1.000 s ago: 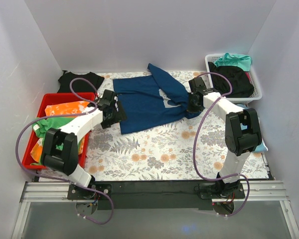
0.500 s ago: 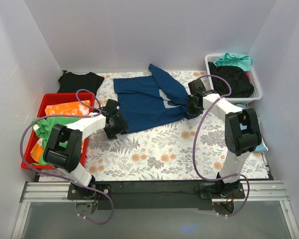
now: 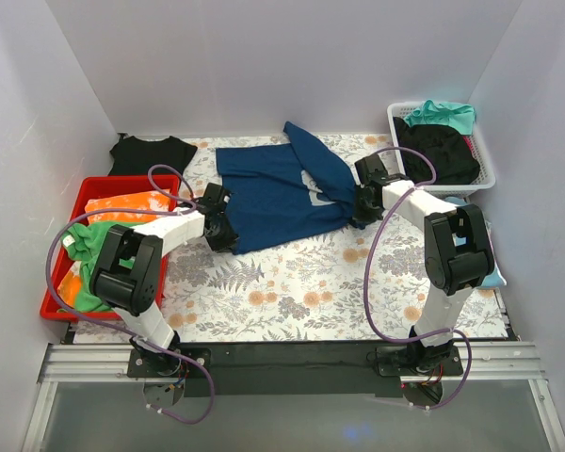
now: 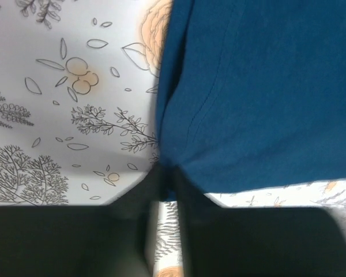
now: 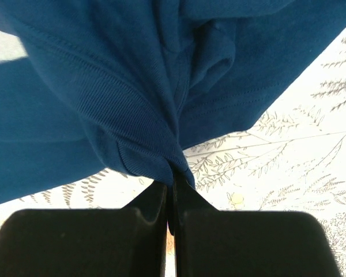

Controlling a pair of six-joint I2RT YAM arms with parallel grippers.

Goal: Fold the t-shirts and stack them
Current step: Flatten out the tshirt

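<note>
Right of the red plastic bin [image 3: 122, 180], the left gripper [image 3: 221, 232] was clenched on the near-left hem corner of the navy blue cloth t-shirt [image 3: 273, 193], spread on the flowered tablecloth [image 3: 292, 282] and likely limp and light, while the right gripper [image 3: 360, 209] pinched its bunched right edge near the white plastic basket [image 3: 486, 155], with open room on the near side.

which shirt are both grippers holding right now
The navy blue cloth t-shirt spread mid-table: left gripper and right gripper each pinch an edge. The black t-shirt at the back left lies untouched.
</note>
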